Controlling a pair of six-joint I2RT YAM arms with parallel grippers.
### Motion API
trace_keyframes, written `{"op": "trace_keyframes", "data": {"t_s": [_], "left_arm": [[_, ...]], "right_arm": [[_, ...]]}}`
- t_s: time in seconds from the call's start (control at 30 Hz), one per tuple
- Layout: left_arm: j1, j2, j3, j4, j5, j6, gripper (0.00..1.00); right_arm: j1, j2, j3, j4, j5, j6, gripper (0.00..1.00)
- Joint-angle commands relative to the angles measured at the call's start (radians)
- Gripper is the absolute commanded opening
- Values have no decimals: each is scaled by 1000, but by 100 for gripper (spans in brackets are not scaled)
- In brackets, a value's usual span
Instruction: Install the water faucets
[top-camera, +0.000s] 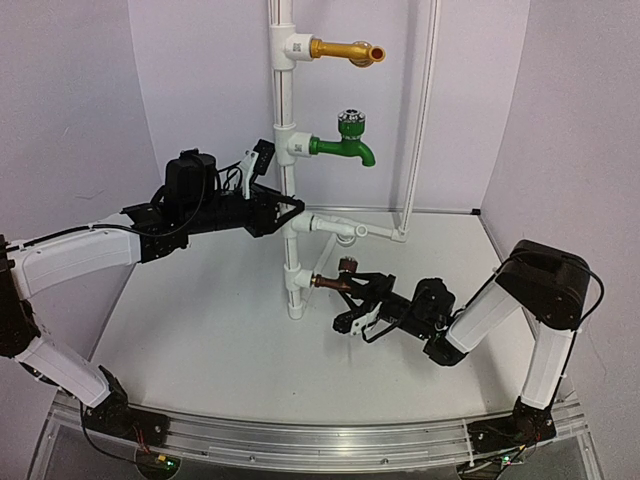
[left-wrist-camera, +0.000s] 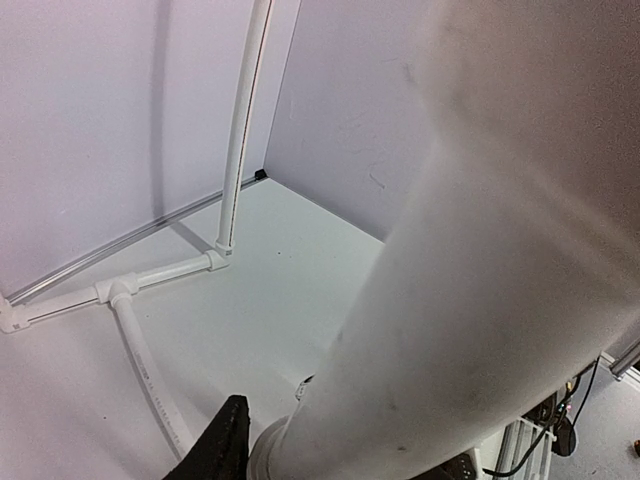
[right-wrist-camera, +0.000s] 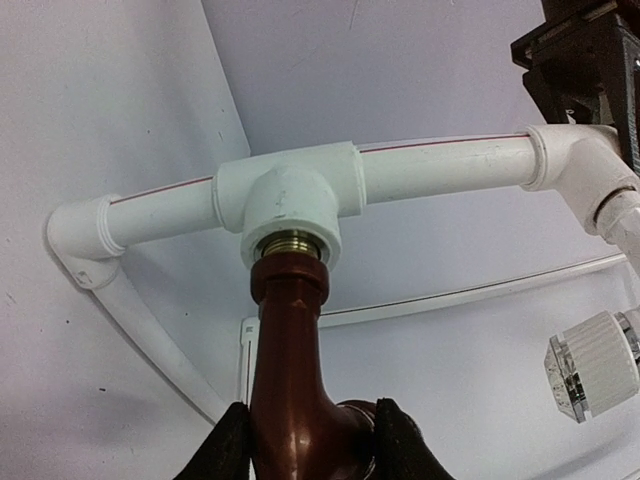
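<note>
The dark brown water faucet (top-camera: 335, 281) sticks out level from the lowest white tee fitting (top-camera: 296, 280) on the upright pipe (top-camera: 287, 150). In the right wrist view its brass thread sits in the tee (right-wrist-camera: 290, 205), and the brown body (right-wrist-camera: 295, 350) runs down between my fingers. My right gripper (top-camera: 348, 296) (right-wrist-camera: 308, 445) has both black fingertips pressed against the faucet's sides. My left gripper (top-camera: 285, 212) is shut around the upright pipe above it. In the left wrist view the pipe (left-wrist-camera: 480, 300) fills the right side as a blur, and only one finger (left-wrist-camera: 220, 445) shows.
A green faucet (top-camera: 340, 148) and a gold faucet (top-camera: 345, 50) are mounted higher on the same pipe. A side branch (top-camera: 350, 228) runs right to a thin riser (top-camera: 420, 120) at the back wall. A ribbed pale knob (right-wrist-camera: 590, 365) hangs at the right of the right wrist view.
</note>
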Motion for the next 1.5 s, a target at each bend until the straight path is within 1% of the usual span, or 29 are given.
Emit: {"op": "trace_keyframes", "data": {"t_s": [0.0,0.13,0.37,0.6,0.73,0.87,1.07,1.23,1.47], "left_arm": [[-17,-15,27,-66,79,-175,0],[-17,-15,27,-67,79,-176,0],[-17,-15,27,-66,79,-176,0],[-18,-13,28,-66,80,-174,0],[-17,-15,27,-66,82,-176,0],[-17,-12,28,-64,83,-176,0],[-17,-9,30,-64,85,-177,0],[-17,-11,29,-62,85,-177,0],[-17,-11,30,-59,86,-176,0]], "right_arm": [[-4,3,-29,402,21,71,33],[-5,6,-29,402,21,93,27],[-5,-8,-24,402,30,137,20],[-5,-58,-33,366,41,280,11],[-4,-102,-53,315,36,362,10],[-4,-167,-63,198,12,472,10],[-4,-247,-30,19,1,659,6],[-7,-302,21,-180,-17,811,5],[-27,-355,56,-365,-73,1026,6]]}}
